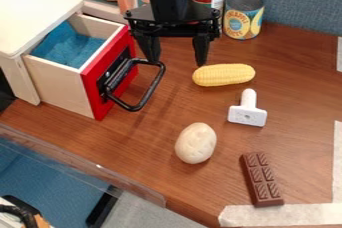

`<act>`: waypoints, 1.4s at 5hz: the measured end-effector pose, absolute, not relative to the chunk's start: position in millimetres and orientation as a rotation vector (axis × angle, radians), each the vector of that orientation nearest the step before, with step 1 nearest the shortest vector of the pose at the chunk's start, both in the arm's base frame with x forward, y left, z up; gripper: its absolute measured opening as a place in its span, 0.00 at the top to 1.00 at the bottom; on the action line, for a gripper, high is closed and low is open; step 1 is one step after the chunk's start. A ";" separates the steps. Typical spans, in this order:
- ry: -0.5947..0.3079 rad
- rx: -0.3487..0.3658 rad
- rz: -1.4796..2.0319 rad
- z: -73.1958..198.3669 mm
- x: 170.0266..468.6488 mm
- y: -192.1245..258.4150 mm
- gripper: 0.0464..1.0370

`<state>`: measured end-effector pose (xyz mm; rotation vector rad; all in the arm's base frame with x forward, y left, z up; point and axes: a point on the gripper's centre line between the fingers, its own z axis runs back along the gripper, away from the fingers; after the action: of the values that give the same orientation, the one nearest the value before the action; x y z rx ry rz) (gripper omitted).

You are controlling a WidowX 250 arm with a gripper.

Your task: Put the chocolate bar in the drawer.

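Observation:
My gripper (176, 62) hangs at the upper middle with its fingers apart and nothing between them, just right of the drawer's black handle and up and left of the corn. The brown chocolate bar (261, 179) lies flat at the lower right of the table, far from the gripper, its lower end by a strip of tape. At the left, the wooden drawer (60, 83) with a red front stands pulled out of its white-topped cabinet (33, 14); its blue-lined inside shows from above.
Yellow corn (224, 74), a white T-shaped tool (248, 112) and a whitish egg-shaped object (196, 143) lie between gripper and chocolate bar. Cans (243, 16) stand at the back behind the gripper. A clear ledge (100, 166) runs along the table's front left edge.

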<state>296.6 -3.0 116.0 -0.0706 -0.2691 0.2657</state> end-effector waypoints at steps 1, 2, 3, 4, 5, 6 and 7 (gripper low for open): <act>-0.245 -0.068 0.273 108.2 294.4 -3.0 0.04; -0.244 -0.077 0.291 97.6 288.7 -18.6 0.04; -0.281 -0.143 0.357 103.0 288.8 -29.3 0.04; -0.309 -0.193 0.403 100.3 287.4 -40.4 0.04; -0.325 -0.231 0.434 92.6 284.8 -52.6 0.04; -0.319 -0.220 0.435 81.9 283.1 -69.1 0.04; -0.282 -0.185 0.402 66.2 277.8 -92.3 0.04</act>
<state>277.8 -92.3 66.2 -0.1854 -0.2824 0.4024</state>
